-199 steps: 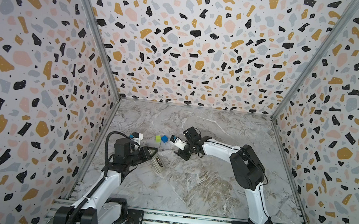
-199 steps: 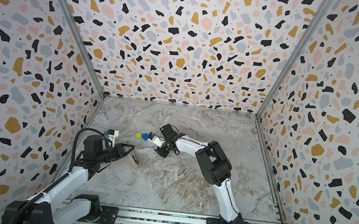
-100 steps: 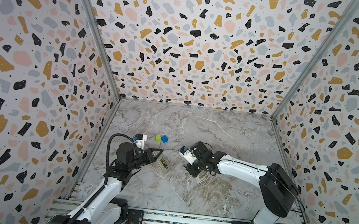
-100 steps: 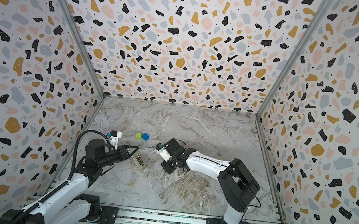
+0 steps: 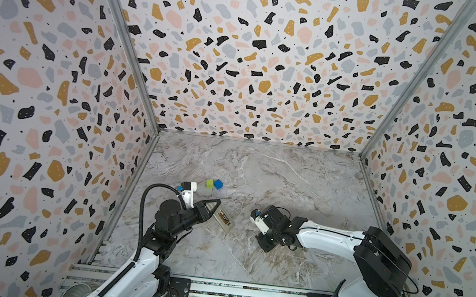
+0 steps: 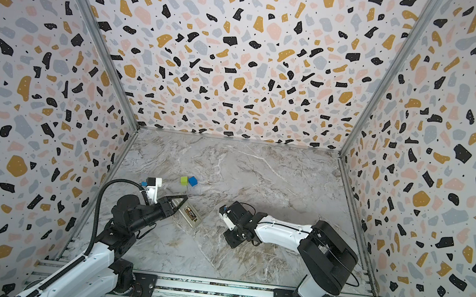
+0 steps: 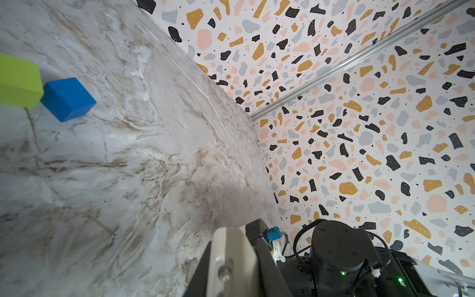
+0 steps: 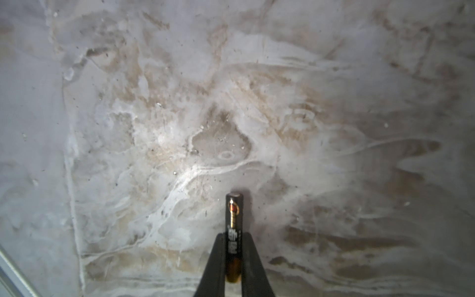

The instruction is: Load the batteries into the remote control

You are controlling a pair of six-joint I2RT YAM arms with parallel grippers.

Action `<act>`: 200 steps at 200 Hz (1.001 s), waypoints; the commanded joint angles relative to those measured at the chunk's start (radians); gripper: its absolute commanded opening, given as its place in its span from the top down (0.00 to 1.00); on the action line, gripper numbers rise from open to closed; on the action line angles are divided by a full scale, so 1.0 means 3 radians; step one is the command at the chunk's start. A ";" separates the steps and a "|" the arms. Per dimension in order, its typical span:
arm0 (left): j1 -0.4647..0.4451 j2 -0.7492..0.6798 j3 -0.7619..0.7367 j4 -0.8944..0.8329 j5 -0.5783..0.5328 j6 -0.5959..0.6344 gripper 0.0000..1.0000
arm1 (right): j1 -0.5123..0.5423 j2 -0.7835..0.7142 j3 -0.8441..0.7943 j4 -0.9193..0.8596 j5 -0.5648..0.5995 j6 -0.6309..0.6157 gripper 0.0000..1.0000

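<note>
The remote control (image 5: 223, 219) (image 6: 190, 216) is a slim white handset, back side up, and something dark and brass-coloured shows in its open bay. My left gripper (image 5: 213, 206) (image 6: 180, 202) is shut on one end of it. In the left wrist view the white remote control (image 7: 232, 259) sits between the black fingers (image 7: 266, 267). To its right, my right gripper (image 5: 266, 245) (image 6: 233, 242) points down at the table. In the right wrist view this gripper (image 8: 234, 240) is shut on a slim dark battery (image 8: 234, 213) that sticks out past its fingertips above bare marble.
A green cube (image 5: 209, 183) (image 7: 18, 82) and a blue cube (image 5: 218, 184) (image 7: 68, 99) stand together on the marble table (image 5: 289, 174), just behind the left gripper. Patterned walls close in the left, back and right sides. A metal rail (image 5: 243, 292) runs along the front.
My right arm has drawn back from beside the cubes, to the right and toward the front, with the battery still gripped. My left gripper and the remote control have shifted slightly right.
</note>
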 commanded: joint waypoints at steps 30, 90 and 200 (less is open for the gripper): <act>-0.0034 -0.0026 -0.0027 0.0239 -0.0083 -0.0070 1.00 | 0.0113 -0.0001 -0.0010 -0.0095 0.0261 0.0110 0.79; -0.0040 0.0009 -0.0050 0.0267 -0.0095 -0.0055 1.00 | 0.0181 -0.0073 -0.0013 -0.0188 0.0345 0.0135 0.64; -0.0054 -0.0011 -0.0094 0.0290 -0.0131 -0.0050 1.00 | 0.0235 -0.0099 -0.0079 -0.0149 0.0375 0.0054 0.89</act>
